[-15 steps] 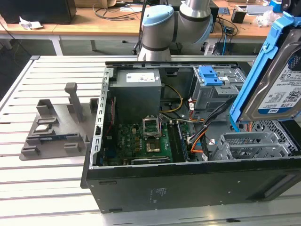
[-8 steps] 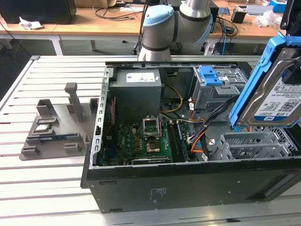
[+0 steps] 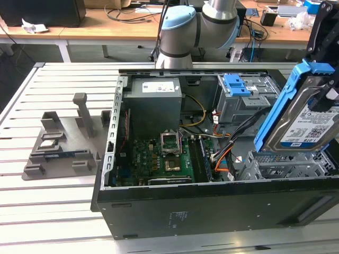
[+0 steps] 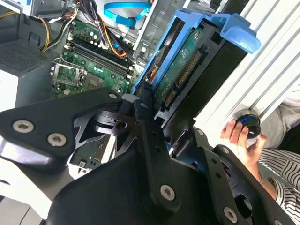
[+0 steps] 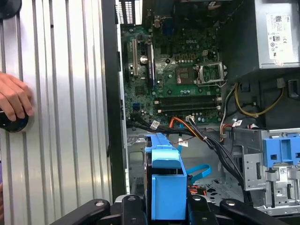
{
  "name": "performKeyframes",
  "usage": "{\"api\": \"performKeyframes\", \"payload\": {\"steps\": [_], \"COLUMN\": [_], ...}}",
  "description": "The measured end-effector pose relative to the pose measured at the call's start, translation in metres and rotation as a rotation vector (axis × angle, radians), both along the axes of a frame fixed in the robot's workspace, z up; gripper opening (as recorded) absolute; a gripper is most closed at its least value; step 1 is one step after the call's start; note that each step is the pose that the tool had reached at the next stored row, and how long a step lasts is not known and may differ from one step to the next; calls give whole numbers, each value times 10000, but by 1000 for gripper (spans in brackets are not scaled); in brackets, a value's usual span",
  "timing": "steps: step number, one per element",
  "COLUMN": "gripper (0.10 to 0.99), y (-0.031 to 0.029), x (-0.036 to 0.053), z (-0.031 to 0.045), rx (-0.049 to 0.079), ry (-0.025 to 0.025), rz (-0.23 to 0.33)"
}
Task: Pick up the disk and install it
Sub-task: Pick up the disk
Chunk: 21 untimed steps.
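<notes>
The disk (image 3: 304,119), a silver drive with a white-and-blue label in a blue carrier frame, hangs tilted above the silver drive bay (image 3: 280,164) at the exterior view's right end of the open computer case (image 3: 212,203). My gripper (image 3: 324,53) is shut on it from above. In the second wrist view the disk (image 4: 185,65) shows its green circuit board, clamped by a black finger (image 4: 145,115). The blue carrier (image 5: 166,187) in the first wrist view sits between the gripper's (image 5: 164,206) two black fingers, over the case's cables.
Inside the case lie the motherboard (image 3: 164,159), a grey power supply (image 3: 156,103) and a drive cage with another blue carrier (image 3: 237,84). A grey fixture (image 3: 58,143) stands on the slatted table. A person's hand (image 5: 14,101) rests on a black knob beside the case.
</notes>
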State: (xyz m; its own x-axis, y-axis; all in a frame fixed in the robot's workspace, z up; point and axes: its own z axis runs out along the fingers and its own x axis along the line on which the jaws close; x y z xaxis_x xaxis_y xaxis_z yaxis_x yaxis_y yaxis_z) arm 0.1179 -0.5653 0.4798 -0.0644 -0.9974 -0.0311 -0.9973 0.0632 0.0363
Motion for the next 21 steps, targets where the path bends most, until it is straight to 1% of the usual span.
{"api": "performKeyframes", "payload": {"steps": [4,5,7,9,13,14,15,18,21], "gripper": [365,365,365,365,365,365,365,365,365], "y": [22,25,28,38,130,175,191,200,200], "x": [36,38,40,48,105,140,163,183,193], "z": [-45,-61,-97,-116,-144,-162,-178,-209,-215], "rx": [-8,-6,-7,-8,-7,-7,-7,-8,-32], "ry": [1,1,1,1,1,2,4,4,5], "rz": [93,208,675,863,877,877,877,791,771]}}
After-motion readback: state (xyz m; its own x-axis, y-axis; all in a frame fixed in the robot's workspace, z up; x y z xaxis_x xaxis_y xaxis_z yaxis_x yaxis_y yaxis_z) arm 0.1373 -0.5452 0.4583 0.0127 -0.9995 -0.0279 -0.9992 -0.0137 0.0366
